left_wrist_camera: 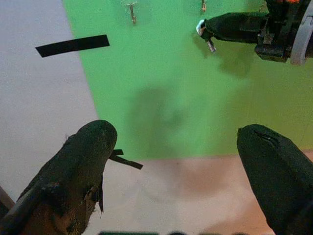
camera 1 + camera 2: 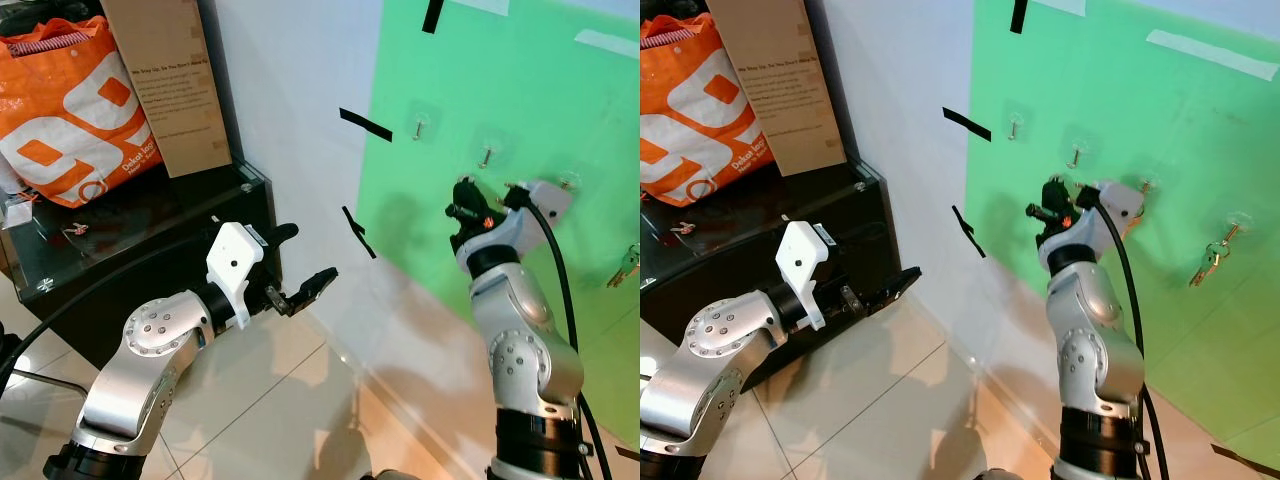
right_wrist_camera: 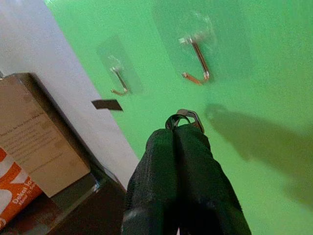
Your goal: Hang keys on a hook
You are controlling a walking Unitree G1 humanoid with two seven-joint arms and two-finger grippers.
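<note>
On green sheet (image 2: pixel 1120 100), four hooks (image 2: pixel 1076 152).

Right gripper (image 3: pixel 182 128) clamped (left gripper (image 1: pixel 181 161) agape)

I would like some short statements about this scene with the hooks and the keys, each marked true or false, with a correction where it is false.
1. The right gripper is shut on a key ring. True.
2. The left gripper holds a key. False: its fingers are open, with nothing between them.
3. A set of keys already hangs on one hook of the green board. True.
4. The key ring in the right gripper is already on a hook. False: the ring is apart from this hook, not yet on it.
5. The orange bag lies on the floor. False: it stands on the black cabinet, beside a cardboard box.
</note>
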